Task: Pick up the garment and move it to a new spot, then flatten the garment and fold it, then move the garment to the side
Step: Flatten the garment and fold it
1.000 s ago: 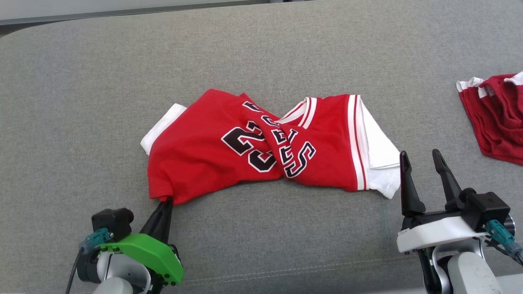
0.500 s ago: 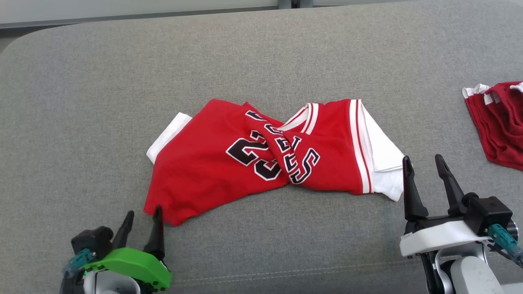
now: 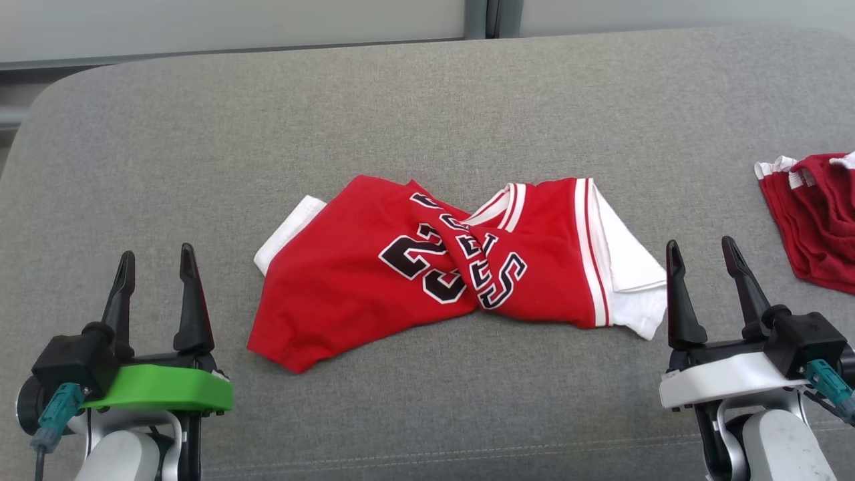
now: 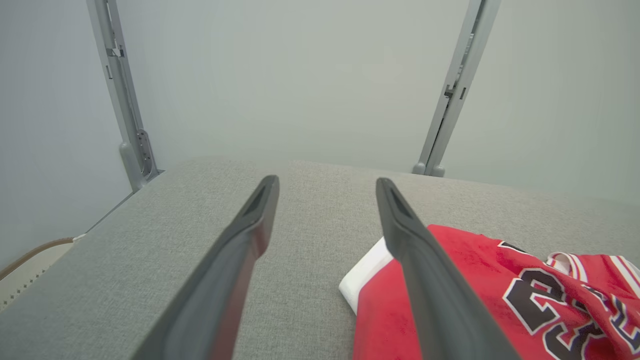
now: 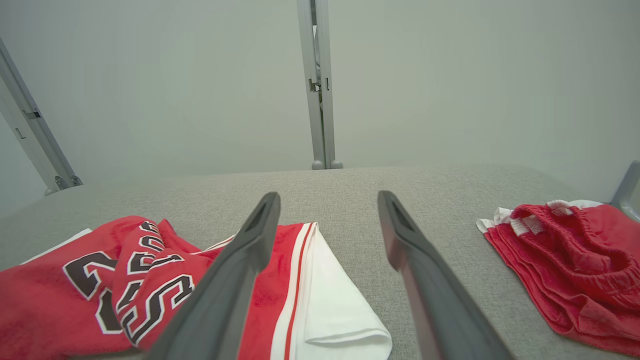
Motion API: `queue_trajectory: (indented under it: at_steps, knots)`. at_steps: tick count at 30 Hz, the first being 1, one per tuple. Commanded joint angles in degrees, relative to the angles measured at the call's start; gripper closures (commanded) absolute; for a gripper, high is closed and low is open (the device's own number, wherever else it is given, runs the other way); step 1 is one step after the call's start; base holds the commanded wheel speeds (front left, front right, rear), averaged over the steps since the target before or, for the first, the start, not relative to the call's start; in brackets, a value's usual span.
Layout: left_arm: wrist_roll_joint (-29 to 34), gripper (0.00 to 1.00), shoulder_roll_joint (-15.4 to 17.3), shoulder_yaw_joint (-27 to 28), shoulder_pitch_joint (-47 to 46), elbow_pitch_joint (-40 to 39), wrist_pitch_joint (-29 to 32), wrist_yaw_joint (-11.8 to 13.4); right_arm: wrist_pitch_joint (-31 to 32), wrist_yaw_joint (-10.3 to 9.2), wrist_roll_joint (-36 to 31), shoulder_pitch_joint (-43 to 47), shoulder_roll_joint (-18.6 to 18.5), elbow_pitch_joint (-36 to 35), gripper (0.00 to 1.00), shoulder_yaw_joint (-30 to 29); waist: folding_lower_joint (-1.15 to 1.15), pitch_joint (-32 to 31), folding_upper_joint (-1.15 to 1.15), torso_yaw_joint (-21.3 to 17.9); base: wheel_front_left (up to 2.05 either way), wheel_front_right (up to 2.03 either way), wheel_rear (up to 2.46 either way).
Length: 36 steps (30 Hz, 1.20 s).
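At the lower left of the head view the left pincer [image 3: 155, 254] stands wide and holds nothing, fingers pointing up the frame. The garment [image 3: 334, 294], a red jersey with black numerals, lies on the grey worktop [image 3: 427, 100] to its right, near but apart. The hem corner at its lower left is the closest part to that pincer. The jersey's long axis runs left to right across the middle of the frame, and it is twisted at the centre, so it is far from flat. Each end shows a white sleeve, the left one [image 3: 287, 230] smaller than the right one [image 3: 628, 267].

The right pincer [image 3: 699, 244], also wide and empty, sits at the lower right with its inner finger just beside the right sleeve. Judged from that, the right arm is the nearer one to its end of the garment. A second red garment [image 3: 815, 220] lies well apart at the right edge.

The head view alone shows the twist and both ends together. The left wrist view shows its inner finger overlapping the jersey's left end. The right wrist view shows the right sleeve's folded edge low between its fingers.
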Motion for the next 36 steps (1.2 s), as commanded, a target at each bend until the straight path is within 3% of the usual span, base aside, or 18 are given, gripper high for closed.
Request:
queue_trajectory:
  at_steps: [1,12,36]
  knots:
    - [0.62,0.00,0.50,0.06,-0.59,-0.44,-0.38,-0.21,-0.16,-0.07,-0.29,-0.44,-0.15,-0.13,0.00,-0.02,0.00,-0.77,0.00,-0.02,0.00,0.00,0.00]
    - [4.01,0.00,1.14,-1.60,3.52,-0.91,-0.35,-0.59,-0.16,-0.07,-1.18,2.80,-0.15,1.03,0.00,1.71,0.00,-4.80,0.00,-1.12,0.00,0.00,0.00]
    - [2.32,0.00,0.49,-2.45,7.97,-2.06,0.44,0.65,0.69,-0.07,-0.12,6.83,-0.15,0.08,0.00,1.30,0.00,-7.92,0.00,-1.24,0.00,0.00,0.00]
